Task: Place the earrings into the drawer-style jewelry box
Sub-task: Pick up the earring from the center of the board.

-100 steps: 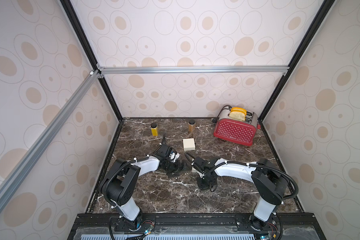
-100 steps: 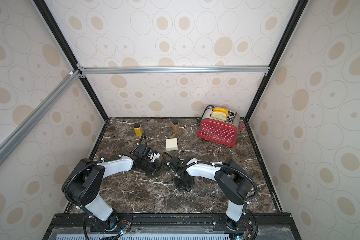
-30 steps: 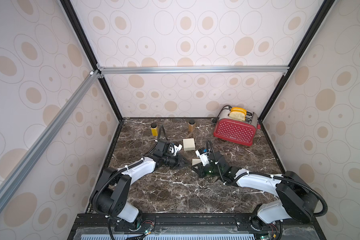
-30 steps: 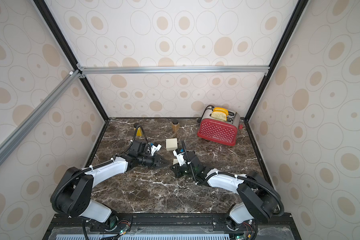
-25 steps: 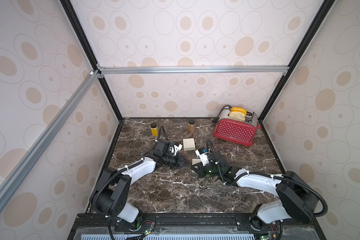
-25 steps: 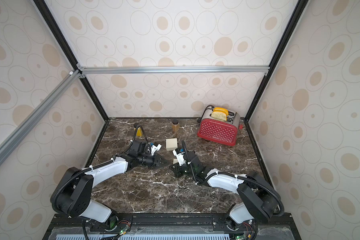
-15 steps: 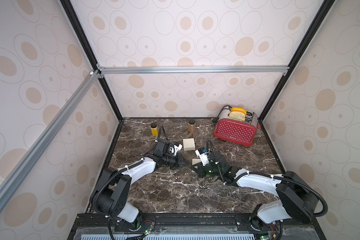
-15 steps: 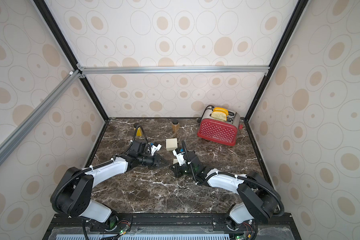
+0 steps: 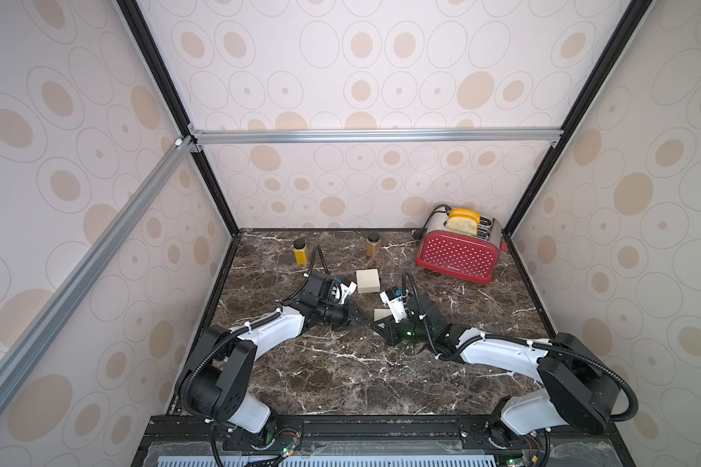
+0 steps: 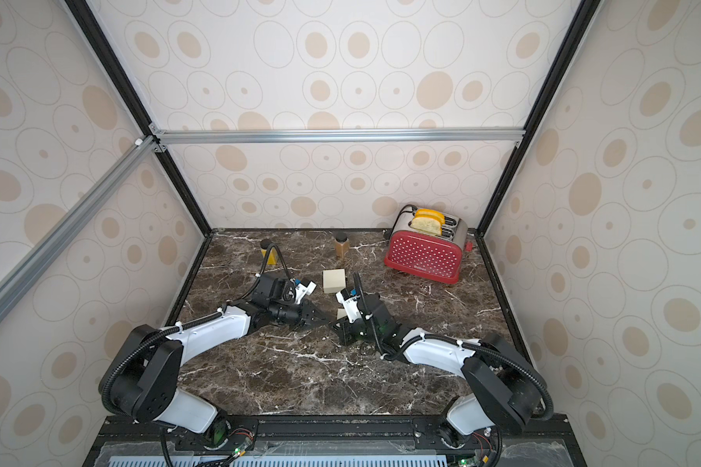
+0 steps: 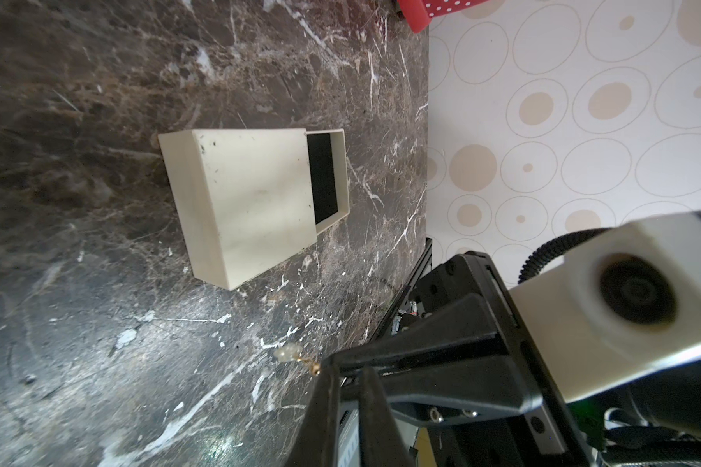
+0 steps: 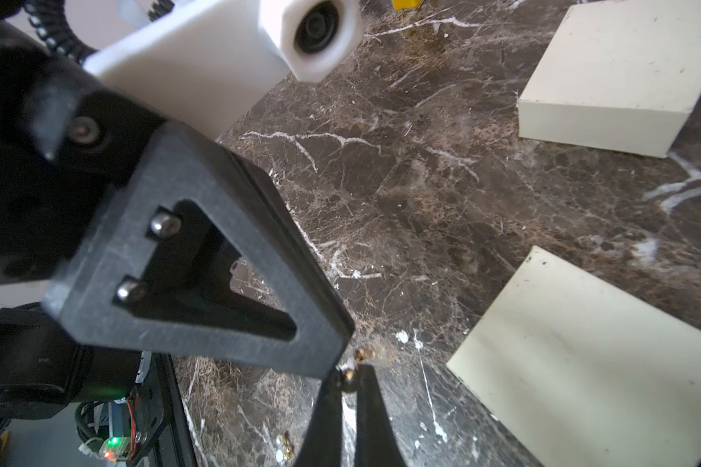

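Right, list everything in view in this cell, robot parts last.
table: one, dark marble, cell floor.
toaster: one, red with white dots, back right.
toast: two slices, yellow-tan, in the toaster.
yellow jar: one, black cap, back left.
brown jar: one, black cap, back centre.
far box: one, cream, mid-table.
near box: one, cream, beside the gripper tips.
drawer: one, black-lined, part open in the left wrist view.
held earring: one, gold with pale bead, pinched in the right gripper.
loose earring: one, gold and pale, on the table.
left gripper: shut, tips at the held earring; grip unclear.
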`<act>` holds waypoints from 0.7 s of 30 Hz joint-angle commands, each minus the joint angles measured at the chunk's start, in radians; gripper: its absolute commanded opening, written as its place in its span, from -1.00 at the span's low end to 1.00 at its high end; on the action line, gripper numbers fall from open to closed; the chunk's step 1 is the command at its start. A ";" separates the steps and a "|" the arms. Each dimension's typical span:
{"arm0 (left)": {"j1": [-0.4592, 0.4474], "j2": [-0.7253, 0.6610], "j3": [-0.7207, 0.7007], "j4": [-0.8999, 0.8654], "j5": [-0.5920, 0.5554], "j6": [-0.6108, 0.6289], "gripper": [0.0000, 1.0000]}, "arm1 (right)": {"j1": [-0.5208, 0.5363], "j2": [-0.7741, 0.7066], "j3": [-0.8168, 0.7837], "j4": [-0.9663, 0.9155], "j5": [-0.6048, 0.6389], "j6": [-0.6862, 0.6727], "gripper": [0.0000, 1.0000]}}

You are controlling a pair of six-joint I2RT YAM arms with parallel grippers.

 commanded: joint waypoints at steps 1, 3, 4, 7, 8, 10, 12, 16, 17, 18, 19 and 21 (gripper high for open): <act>-0.018 0.012 0.016 -0.009 0.021 0.030 -0.92 | -0.003 0.012 0.025 0.029 -0.011 0.005 -1.00; -0.018 0.012 0.016 -0.012 0.020 0.032 -1.00 | -0.003 0.015 0.028 0.026 -0.011 0.007 -1.00; -0.019 0.010 0.017 -0.014 0.020 0.030 -1.00 | -0.003 0.018 0.031 0.023 -0.009 0.007 -1.00; -0.019 0.005 0.022 -0.016 0.020 0.023 -1.00 | -0.003 0.025 0.043 0.007 -0.011 0.005 -1.00; -0.020 0.003 0.024 -0.019 0.017 0.016 -1.00 | -0.003 0.023 0.052 -0.004 -0.012 -0.003 -0.93; -0.019 0.001 0.035 -0.041 0.006 0.004 -1.00 | -0.006 0.003 0.064 -0.053 -0.004 -0.028 -0.57; -0.018 -0.004 0.045 -0.047 0.005 -0.024 -1.00 | -0.019 -0.037 0.046 -0.060 0.007 -0.052 -0.33; -0.012 -0.020 0.084 -0.091 -0.015 -0.072 -1.00 | -0.101 -0.113 0.017 -0.090 -0.105 -0.157 -0.25; -0.008 -0.023 0.090 -0.091 -0.018 -0.093 -1.00 | -0.130 -0.126 0.028 -0.131 -0.137 -0.189 -0.25; -0.005 -0.024 0.094 -0.089 -0.025 -0.115 -1.00 | -0.151 -0.135 0.027 -0.132 -0.161 -0.206 -0.27; 0.003 -0.024 0.098 -0.085 -0.029 -0.145 -1.00 | -0.174 -0.140 0.017 -0.104 -0.200 -0.216 -0.27; 0.021 -0.019 0.097 -0.048 -0.024 -0.206 -1.00 | -0.204 -0.138 0.016 -0.063 -0.249 -0.224 -0.30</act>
